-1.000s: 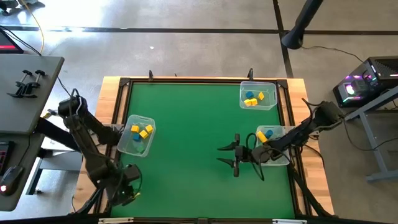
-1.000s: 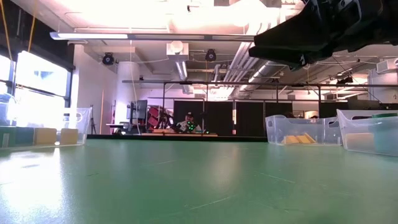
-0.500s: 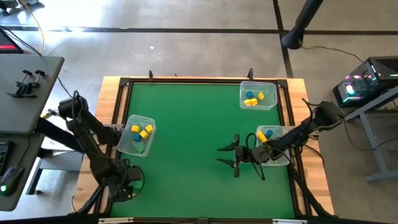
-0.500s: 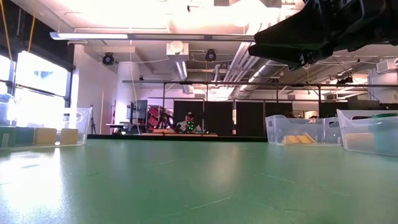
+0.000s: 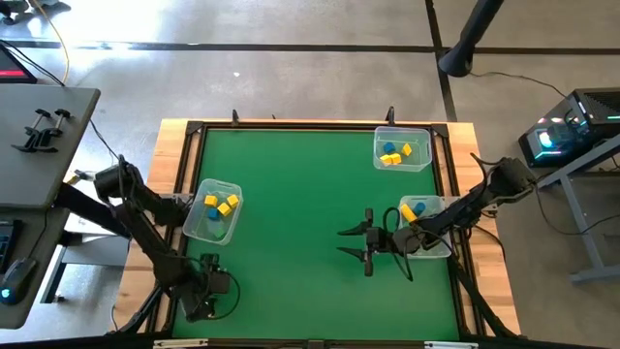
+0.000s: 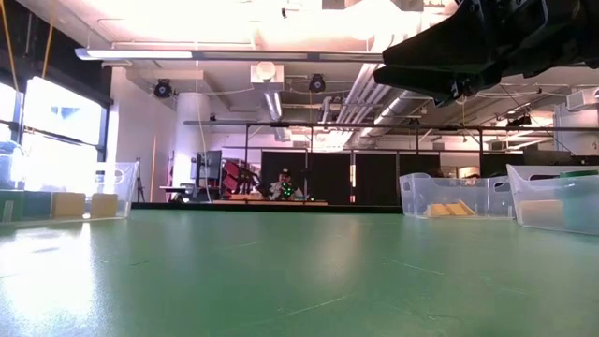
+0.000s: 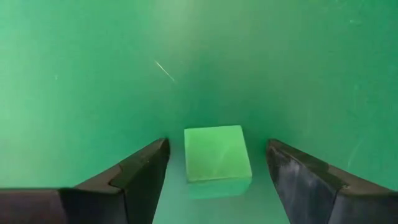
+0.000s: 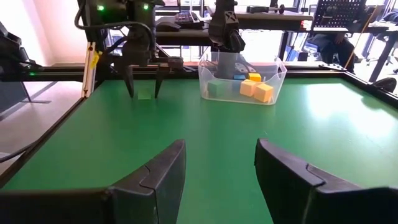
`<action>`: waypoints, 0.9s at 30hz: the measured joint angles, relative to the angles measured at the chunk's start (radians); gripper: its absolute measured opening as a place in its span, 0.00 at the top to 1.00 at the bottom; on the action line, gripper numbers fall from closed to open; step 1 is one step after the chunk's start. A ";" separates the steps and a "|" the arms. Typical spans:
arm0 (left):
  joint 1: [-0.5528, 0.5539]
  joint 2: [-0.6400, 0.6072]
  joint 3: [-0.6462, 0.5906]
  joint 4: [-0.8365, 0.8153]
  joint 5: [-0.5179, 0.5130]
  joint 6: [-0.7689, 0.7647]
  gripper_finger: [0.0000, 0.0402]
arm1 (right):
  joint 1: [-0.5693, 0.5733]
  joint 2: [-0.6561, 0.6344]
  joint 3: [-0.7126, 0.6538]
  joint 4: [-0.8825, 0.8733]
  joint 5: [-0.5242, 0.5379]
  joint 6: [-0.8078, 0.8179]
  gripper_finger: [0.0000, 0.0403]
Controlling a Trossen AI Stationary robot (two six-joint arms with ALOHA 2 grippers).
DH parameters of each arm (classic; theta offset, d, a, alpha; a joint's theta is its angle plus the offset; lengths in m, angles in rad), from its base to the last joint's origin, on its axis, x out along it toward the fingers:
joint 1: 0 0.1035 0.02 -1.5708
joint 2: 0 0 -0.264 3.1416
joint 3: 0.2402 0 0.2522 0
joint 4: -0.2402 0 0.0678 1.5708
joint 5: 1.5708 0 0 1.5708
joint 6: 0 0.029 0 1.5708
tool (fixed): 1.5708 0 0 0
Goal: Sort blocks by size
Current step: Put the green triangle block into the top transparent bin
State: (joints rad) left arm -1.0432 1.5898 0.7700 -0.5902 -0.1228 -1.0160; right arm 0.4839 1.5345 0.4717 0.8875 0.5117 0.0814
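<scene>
Bins (image 5: 402,148) far right, right (image 5: 423,227) and left (image 5: 213,210) already hold sorted blocks (image 5: 221,205). Right gripper (image 8: 219,163) parked mid-table, part open, empty. Left gripper (image 7: 216,163) at near-left corner, spread wide, straddling green block (image 7: 217,153) for pickup.

Bright overhead glare; left wrist view blurred.

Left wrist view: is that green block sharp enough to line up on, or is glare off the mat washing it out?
Left wrist view: the green block has clean edges between the open left gripper, a pale sheen on its top; the mat beyond goes soft. Low view: glare whitens the ceiling and the mat's near left.
</scene>
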 joint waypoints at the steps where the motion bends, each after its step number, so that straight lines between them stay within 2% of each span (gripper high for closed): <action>1: 0.003 0.012 0.009 -0.012 0.002 0.001 0.35 | 0.000 0.000 0.000 0.000 0.000 0.000 0.55; 9: 0.003 0.032 0.084 -0.160 0.050 -0.003 0.39 | -0.001 0.000 0.000 0.000 0.000 0.008 0.55; 14: 0.026 0.032 0.085 -0.173 0.111 -0.004 0.50 | -0.002 0.000 0.000 0.001 0.000 0.007 0.55; 20: 0.070 0.032 0.085 -0.163 0.114 -0.003 0.66 | -0.002 0.000 0.000 0.001 0.000 0.007 0.55; 27: 0.104 0.031 0.085 -0.154 0.084 -0.002 0.70 | -0.002 0.000 0.000 0.000 0.000 0.007 0.55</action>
State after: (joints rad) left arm -0.9392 1.6207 0.8547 -0.7445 -0.0387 -1.0183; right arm 0.4824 1.5341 0.4717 0.8879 0.5118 0.0887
